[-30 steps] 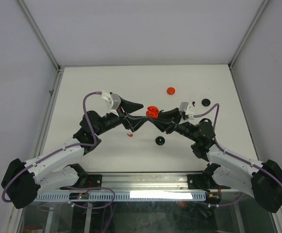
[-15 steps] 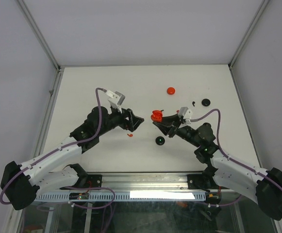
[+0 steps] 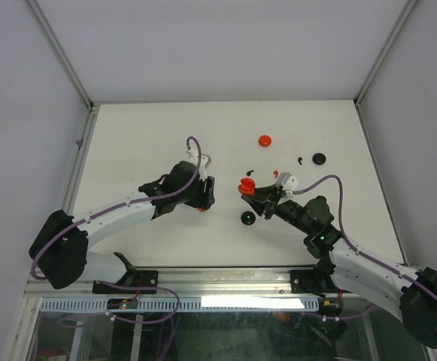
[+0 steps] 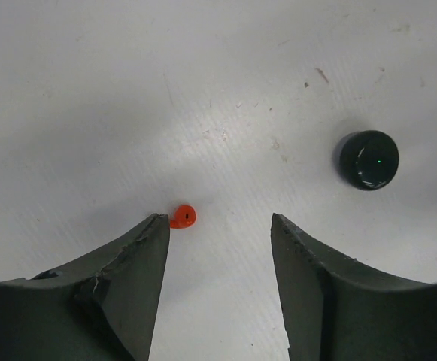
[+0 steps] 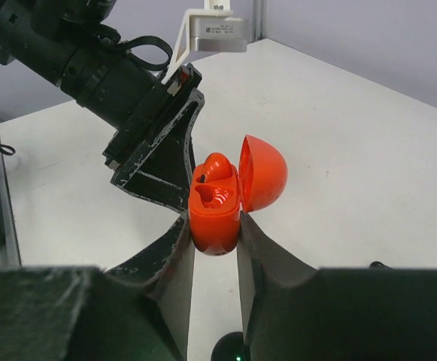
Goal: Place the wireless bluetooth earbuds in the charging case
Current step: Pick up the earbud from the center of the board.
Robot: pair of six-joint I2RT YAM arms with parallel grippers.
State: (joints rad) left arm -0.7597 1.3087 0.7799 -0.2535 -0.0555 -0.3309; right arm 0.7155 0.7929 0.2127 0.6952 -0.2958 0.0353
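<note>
Only the left wrist view shows how the left gripper (image 4: 218,218) stands to the loose red earbud (image 4: 182,216). Its jaws are apart with bare table (image 4: 203,90) between them, and the earbud lies just off the inner tip of the finger on the left of that view, not clamped. It does not touch that tip. From overhead the same earbud (image 3: 201,209) is a red speck half hidden under the left gripper (image 3: 205,197), near the middle of the table (image 3: 143,135) and a little toward its near edge. It reads as a rounded blob with a dark dot facing up, too small to give a long axis. The right wrist view alone shows the inside of the charging case (image 5: 216,207). The right gripper (image 5: 214,218) is clamped on the case's lower half, the case's long axis runs out along the fingers, and the lid (image 5: 263,173) is swung open to the right of that view. A seated earbud (image 5: 216,167) bulges from the far well; whether the nearer well is filled cannot be told. Overhead, the case (image 3: 246,186) hangs above the table's middle in the right gripper (image 3: 252,192), well apart from the loose earbud. A black disc (image 3: 247,218) lies just nearer the near edge, showing a green dot in the left wrist view (image 4: 366,159). A red disc (image 3: 264,140) lies toward the far edge.
</note>
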